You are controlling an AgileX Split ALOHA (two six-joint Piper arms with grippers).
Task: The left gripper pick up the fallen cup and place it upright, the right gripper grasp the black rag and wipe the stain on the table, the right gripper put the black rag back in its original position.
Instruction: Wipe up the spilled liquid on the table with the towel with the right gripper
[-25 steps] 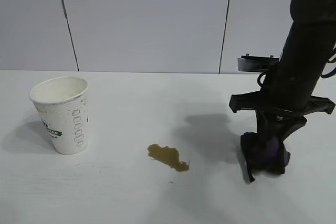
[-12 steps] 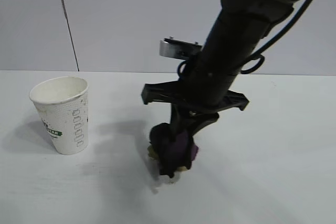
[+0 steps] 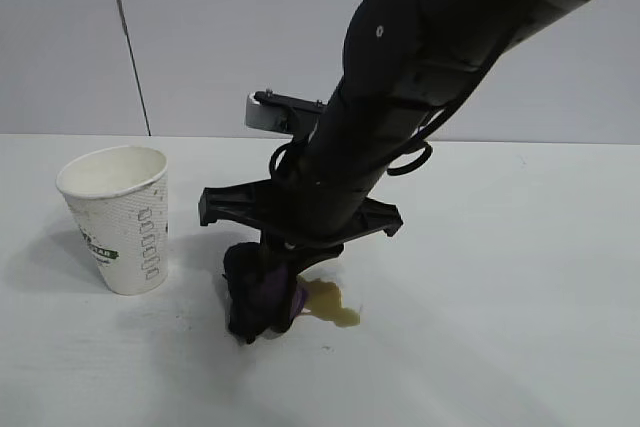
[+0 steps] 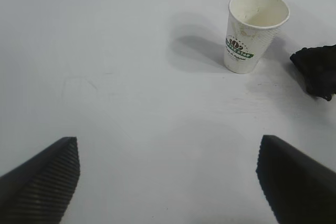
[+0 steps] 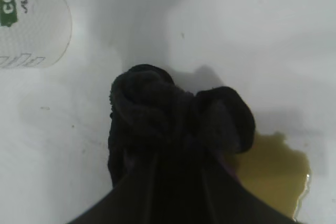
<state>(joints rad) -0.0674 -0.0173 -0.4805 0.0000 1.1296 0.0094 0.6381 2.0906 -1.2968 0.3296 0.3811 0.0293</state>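
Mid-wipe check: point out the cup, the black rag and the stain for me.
cup (image 3: pixel 125 222), exterior view, on its embossed side wall.
black rag (image 3: pixel 257 292), exterior view, on the bunched cloth below the arm.
stain (image 5: pixel 270 174), right wrist view, on the brown puddle's middle.

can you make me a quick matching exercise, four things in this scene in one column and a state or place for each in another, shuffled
Things:
1. white embossed paper cup
2. small bunched black and purple rag
3. brown-olive liquid stain
4. left gripper

States:
A. jaws wide apart, holding nothing
B. standing upright, mouth up
C. clamped in the right gripper, pressed on the table
D. partly showing beside the rag

Pairs: 1-B, 2-C, 3-D, 4-A
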